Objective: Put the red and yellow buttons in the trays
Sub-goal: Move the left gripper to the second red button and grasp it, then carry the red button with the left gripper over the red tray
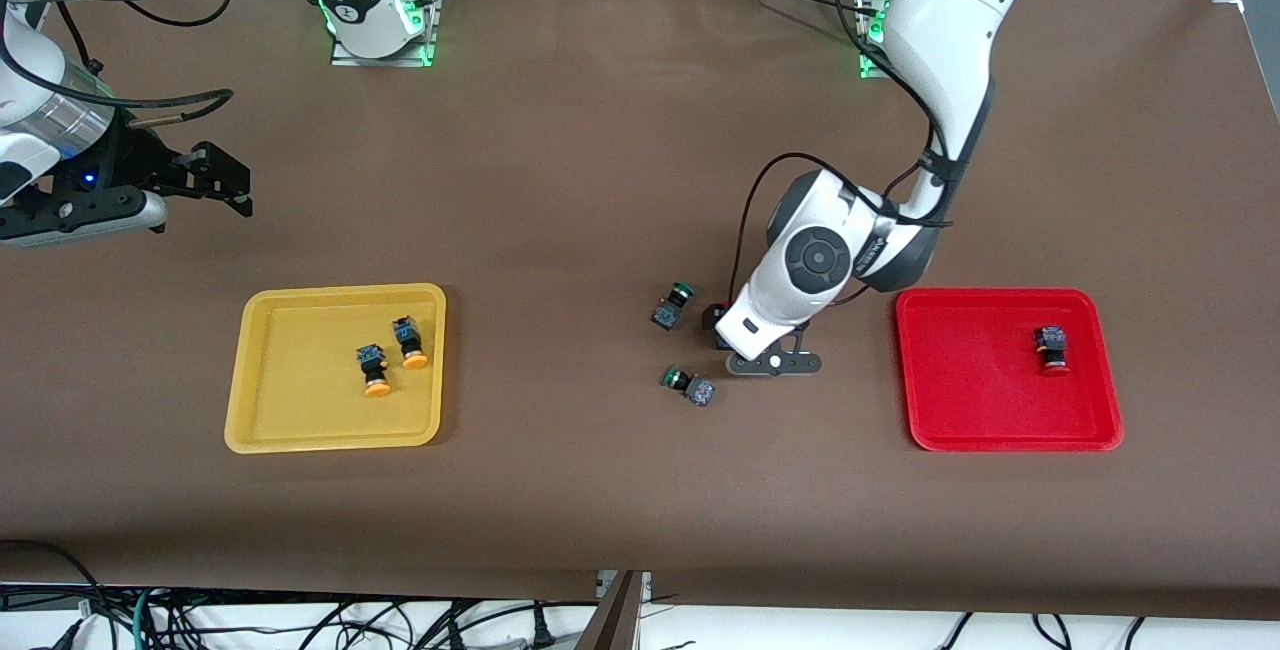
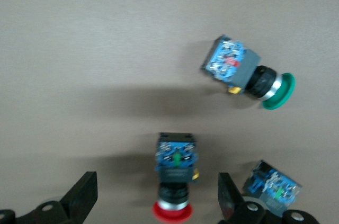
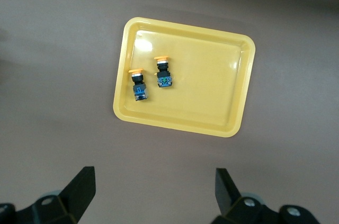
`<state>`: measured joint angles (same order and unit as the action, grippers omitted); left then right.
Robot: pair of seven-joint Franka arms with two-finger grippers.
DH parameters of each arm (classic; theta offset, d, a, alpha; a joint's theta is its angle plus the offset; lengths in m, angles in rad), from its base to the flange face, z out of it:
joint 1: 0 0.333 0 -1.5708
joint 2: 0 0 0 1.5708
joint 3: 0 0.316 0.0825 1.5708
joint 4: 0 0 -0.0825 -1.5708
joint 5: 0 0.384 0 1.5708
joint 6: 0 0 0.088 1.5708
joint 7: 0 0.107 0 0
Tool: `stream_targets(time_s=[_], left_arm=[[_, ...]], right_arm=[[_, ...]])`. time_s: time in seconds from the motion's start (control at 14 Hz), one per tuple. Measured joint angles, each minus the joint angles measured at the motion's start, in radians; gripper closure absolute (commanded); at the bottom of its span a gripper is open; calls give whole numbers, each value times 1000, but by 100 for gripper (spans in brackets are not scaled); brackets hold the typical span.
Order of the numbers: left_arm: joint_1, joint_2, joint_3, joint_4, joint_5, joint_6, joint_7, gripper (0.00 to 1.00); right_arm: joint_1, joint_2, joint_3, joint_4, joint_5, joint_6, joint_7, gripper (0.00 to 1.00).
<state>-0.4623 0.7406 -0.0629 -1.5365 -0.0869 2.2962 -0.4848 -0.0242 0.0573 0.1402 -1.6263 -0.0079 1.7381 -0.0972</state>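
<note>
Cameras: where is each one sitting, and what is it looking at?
Front view: high across the table, facing both arms, seeing the red tray and yellow tray.
Left wrist view: on the left arm, looking down past the open left gripper at the red button.
Right wrist view: on the waiting right arm, open right gripper showing.
Shared: it and the front view show the yellow tray.
</note>
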Motion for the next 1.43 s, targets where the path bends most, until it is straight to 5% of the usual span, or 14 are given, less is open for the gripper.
stream_targets(time_s=[0.64, 0.71, 0.93, 1.29, 1.43], left_arm=[[-31, 42, 14, -4, 81, 57, -3, 0], [-33, 49, 14, -6, 81, 60, -3, 15], [-48, 70, 14, -7, 82, 79, -14, 30], [-50, 71, 19, -3, 82, 83, -20, 73], [-48, 70, 24, 1, 82, 83, -20, 74]], right_arm=[[0, 0, 0, 3, 0, 0, 1, 0], [0, 0, 0, 3, 0, 0, 1, 0], [0, 0, 0, 3, 0, 0, 1, 0], [0, 0, 1, 3, 0, 0, 1, 0], [0, 0, 1, 3, 0, 0, 1, 0]])
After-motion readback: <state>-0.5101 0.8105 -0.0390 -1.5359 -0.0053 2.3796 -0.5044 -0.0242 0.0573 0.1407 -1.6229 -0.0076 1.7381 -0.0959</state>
